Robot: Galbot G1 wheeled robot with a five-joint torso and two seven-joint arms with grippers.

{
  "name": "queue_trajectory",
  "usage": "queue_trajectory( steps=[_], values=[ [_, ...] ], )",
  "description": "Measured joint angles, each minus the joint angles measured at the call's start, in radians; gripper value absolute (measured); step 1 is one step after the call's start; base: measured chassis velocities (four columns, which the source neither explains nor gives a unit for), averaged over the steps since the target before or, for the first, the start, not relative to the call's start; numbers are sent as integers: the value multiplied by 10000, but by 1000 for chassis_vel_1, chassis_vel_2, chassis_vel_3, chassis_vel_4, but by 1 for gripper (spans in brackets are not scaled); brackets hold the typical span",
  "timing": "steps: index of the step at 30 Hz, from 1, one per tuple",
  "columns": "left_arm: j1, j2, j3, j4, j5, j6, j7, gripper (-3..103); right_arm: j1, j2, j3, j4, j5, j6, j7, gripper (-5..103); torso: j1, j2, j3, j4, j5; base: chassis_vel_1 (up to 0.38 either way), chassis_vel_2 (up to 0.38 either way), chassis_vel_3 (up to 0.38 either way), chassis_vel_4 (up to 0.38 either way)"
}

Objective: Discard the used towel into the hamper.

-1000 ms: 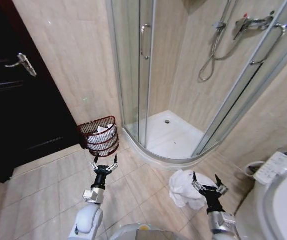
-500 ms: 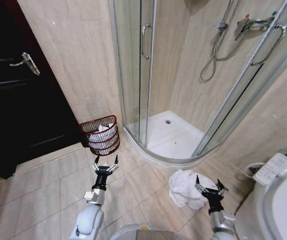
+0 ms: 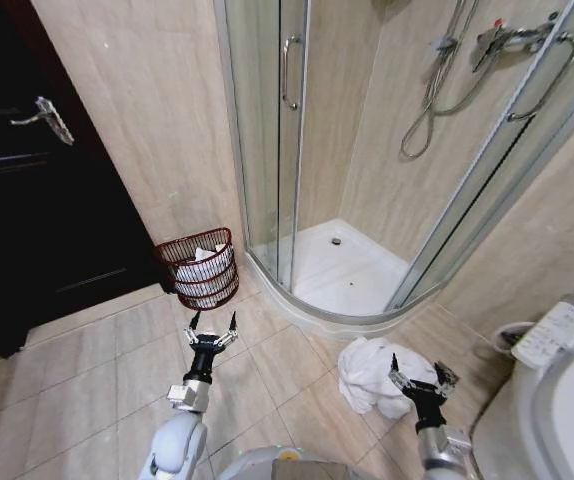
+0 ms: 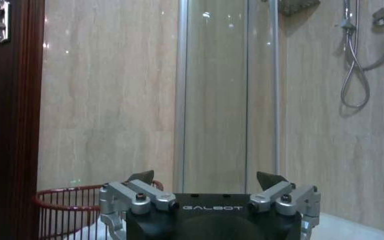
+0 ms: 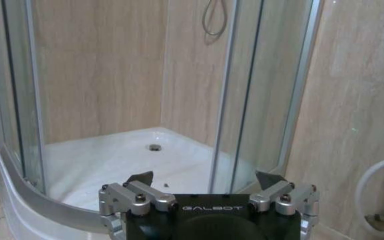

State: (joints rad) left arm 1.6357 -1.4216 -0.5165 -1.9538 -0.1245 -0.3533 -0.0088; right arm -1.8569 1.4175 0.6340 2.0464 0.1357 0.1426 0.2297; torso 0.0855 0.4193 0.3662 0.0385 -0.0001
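A crumpled white towel [image 3: 372, 373] lies on the tiled floor by the shower's curved base. My right gripper [image 3: 422, 376] hovers open just at its right side, nothing between the fingers; it also shows open in the right wrist view [image 5: 205, 181]. The hamper [image 3: 199, 269], a small reddish-brown wire basket with white cloth inside, stands against the wall beside the shower door. My left gripper [image 3: 212, 328] is open above the floor a short way in front of the hamper. In the left wrist view the left gripper [image 4: 206, 179] is open and the hamper [image 4: 65, 210] stands beyond it.
A glass shower enclosure [image 3: 297, 150] with a white tray [image 3: 352, 275] fills the middle. A dark wooden door [image 3: 27, 200] stands at the left. A white toilet [image 3: 567, 390] with a control panel sits at the right. Tiled floor [image 3: 107, 370] lies open in front of the door.
The whole head picture has shifted slightly, so the camera moved. Both grippers stay open in nearly the same places; the towel lies where it was.
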Motion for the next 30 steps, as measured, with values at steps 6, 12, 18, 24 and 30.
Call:
queue_trajectory(
  steps=[6, 12, 18, 24, 30],
  values=[
    [-29, 10, -12, 2, -22, -4, 79, 100, -99, 105, -92, 5, -235, 180, 22, 100, -86, -226, -139, 0, 1, 0, 0, 0, 0],
    [-66, -27, 24, 79, -22, 0, 116, 100, -215, 103, -56, 140, -261, 280, 86, 100, -200, -525, -326, 0, 0, 0, 0, 0, 0],
    [-59, -17, -10, 80, -20, -1, 116, 100, -307, 109, -47, 143, -268, 393, 106, 100, -281, -735, -453, 0, 0, 0, 0, 0, 0],
    [-51, -6, -60, 202, -46, -491, 116, 100, -414, 141, -117, 59, -326, 520, 324, 100, -373, -954, -579, 0, 1, 0, 0, 0, 0],
    [38, -25, -65, 151, -59, -573, 116, 100, -491, 106, -97, -4, -324, 637, 388, 100, -394, -980, -588, 1, 1, -9, 7, 4, -6]
  ],
)
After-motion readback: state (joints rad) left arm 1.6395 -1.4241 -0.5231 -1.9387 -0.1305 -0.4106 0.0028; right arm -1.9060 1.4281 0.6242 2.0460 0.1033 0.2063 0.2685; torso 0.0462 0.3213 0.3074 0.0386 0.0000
